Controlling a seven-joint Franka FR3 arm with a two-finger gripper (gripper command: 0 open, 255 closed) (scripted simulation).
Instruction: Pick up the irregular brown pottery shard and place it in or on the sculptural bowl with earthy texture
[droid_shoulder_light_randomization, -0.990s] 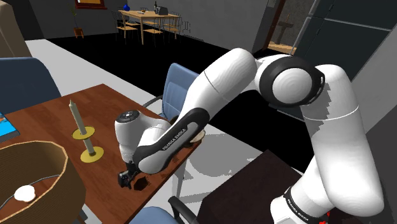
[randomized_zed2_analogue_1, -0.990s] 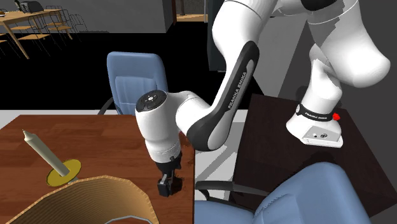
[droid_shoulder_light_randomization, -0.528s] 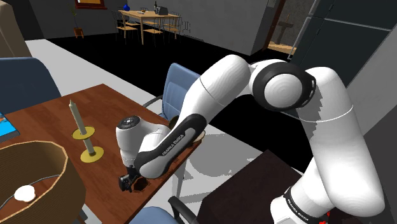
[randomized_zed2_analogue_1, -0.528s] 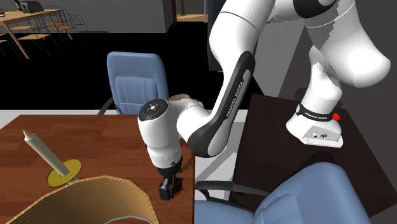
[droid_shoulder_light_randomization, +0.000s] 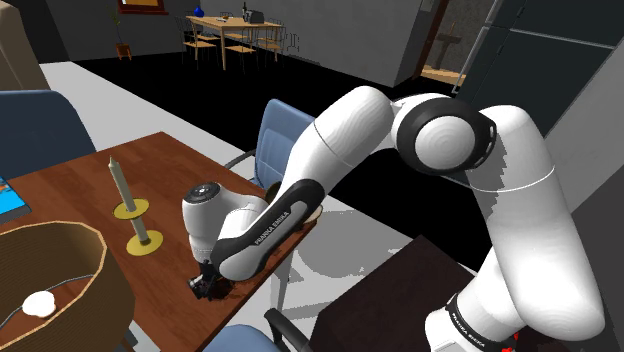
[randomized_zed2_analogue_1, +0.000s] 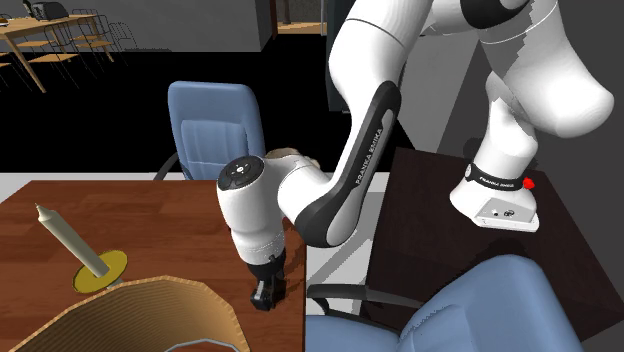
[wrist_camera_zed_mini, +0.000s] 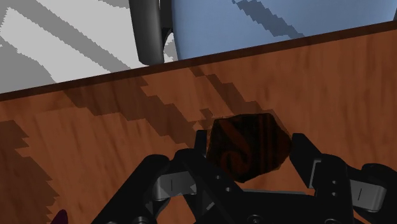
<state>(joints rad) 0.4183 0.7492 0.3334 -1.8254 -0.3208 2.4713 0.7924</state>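
Near the edge of the desk (wrist_camera_zed_mini: 95, 127), beside the blue chair (wrist_camera_zed_mini: 273, 19), the dark brown shard (wrist_camera_zed_mini: 248, 149) lies flat inside the hand (randomized_zed2_analogue_1: 265, 294), spread apart around it, so squeeze squarely across its flanks before lifting straight up toward the tan bowl (droid_shoulder_light_randomization: 70, 228).

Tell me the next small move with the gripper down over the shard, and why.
Probably close the fingers. In the wrist view the dark brown shard lies on the wooden table between the open fingers of the gripper, which flank it without clearly clamping it. Lifting now would likely leave it behind.
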